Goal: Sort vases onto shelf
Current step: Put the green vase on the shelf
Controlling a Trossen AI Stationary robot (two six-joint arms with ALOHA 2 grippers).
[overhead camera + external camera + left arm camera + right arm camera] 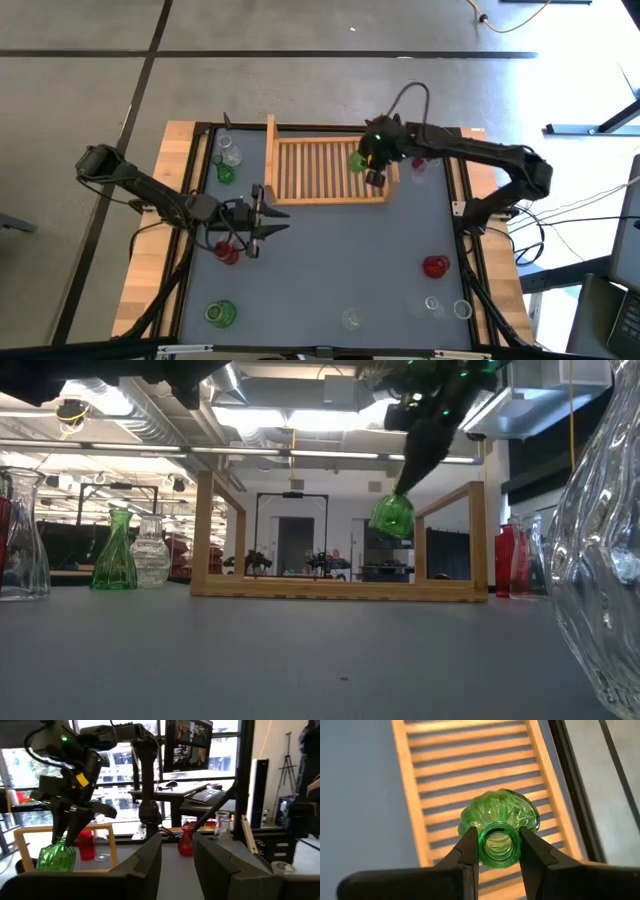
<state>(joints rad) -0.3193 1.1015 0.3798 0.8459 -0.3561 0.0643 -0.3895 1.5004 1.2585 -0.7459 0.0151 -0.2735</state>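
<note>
While it hangs above the slats of the light wooden rectangular shelf (327, 170), the right pincer (496, 851) is clamped on the neck of a ribbed round green glass vase (499, 820), one dark finger on either side of the open mouth. In the low view this vase (392, 515) is clear of the shelf's slatted base, held in the air near the side board on the right arm's side. The left pincer (262, 226) sits over the grey desk (350, 250) just off the shelf's front edge, its fingers (145, 862) apart and holding nothing, with a small red glass vase (226, 252) just beside it. Outside the shelf's other side board stand a slim green glass vase (113, 565) and a clear rounded glass vase (150, 555), close together. Another red glass vase (435, 266) stands well away from the shelf's front, and a squat green glass vase (220, 314) lies farther out still, near the desk's edge.
</note>
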